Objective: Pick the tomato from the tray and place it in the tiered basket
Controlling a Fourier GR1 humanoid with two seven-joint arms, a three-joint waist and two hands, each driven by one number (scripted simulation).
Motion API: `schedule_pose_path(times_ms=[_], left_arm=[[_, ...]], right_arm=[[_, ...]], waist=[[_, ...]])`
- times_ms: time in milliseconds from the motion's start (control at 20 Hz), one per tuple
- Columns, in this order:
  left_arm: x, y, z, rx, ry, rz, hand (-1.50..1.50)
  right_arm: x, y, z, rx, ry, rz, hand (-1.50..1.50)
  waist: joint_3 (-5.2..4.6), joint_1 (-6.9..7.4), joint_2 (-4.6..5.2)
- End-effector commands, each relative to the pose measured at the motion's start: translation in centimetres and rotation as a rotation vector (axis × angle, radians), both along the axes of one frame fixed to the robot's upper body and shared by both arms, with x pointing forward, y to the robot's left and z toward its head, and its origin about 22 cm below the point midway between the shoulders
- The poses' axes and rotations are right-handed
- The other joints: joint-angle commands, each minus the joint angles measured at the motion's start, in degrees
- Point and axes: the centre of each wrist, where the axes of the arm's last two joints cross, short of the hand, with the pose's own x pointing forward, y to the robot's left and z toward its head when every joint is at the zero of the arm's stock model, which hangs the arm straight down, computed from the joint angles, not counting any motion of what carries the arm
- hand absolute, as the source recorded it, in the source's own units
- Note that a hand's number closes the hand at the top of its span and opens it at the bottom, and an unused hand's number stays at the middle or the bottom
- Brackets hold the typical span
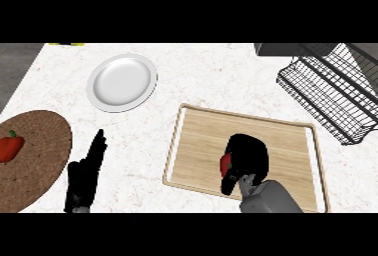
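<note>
A red tomato (pixel 224 166) lies on the wooden tray (pixel 214 130) in the lower middle of the head view; only its left side shows. My right hand (pixel 247 157) covers it from the right, fingers curled round it. The black wire tiered basket (pixel 332 85) stands at the upper right, apart from the tray. At the lower left my left hand (pixel 87 167) rests open on the counter, fingers straight and pointing up.
A white plate (pixel 122 82) sits at the upper left of the pale counter. A round brown mat (pixel 37 155) at the left edge carries a red pepper (pixel 9 147). A dark block (pixel 277 48) stands behind the basket.
</note>
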Motion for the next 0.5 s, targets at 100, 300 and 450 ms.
schedule_pose_path(times_ms=[100, 300, 450], left_arm=[[-0.4, 0.1, -0.7, -0.007, 0.009, 0.017, 0.00], [-1.7, 0.7, -1.2, 0.003, 0.026, 0.068, 0.00], [-0.9, -0.1, -0.9, 0.003, 0.019, 0.064, 0.00]], right_arm=[[-0.8, -6.0, -0.1, -0.074, -0.076, -0.173, 1.50], [-2.2, -18.0, 0.4, -0.087, -0.131, -0.444, 1.50], [-3.6, -21.5, 3.6, -0.028, -0.236, -0.515, 1.50]], waist=[[0.20, -0.86, 0.39], [0.31, -3.94, 0.12], [0.24, -3.00, 0.13]])
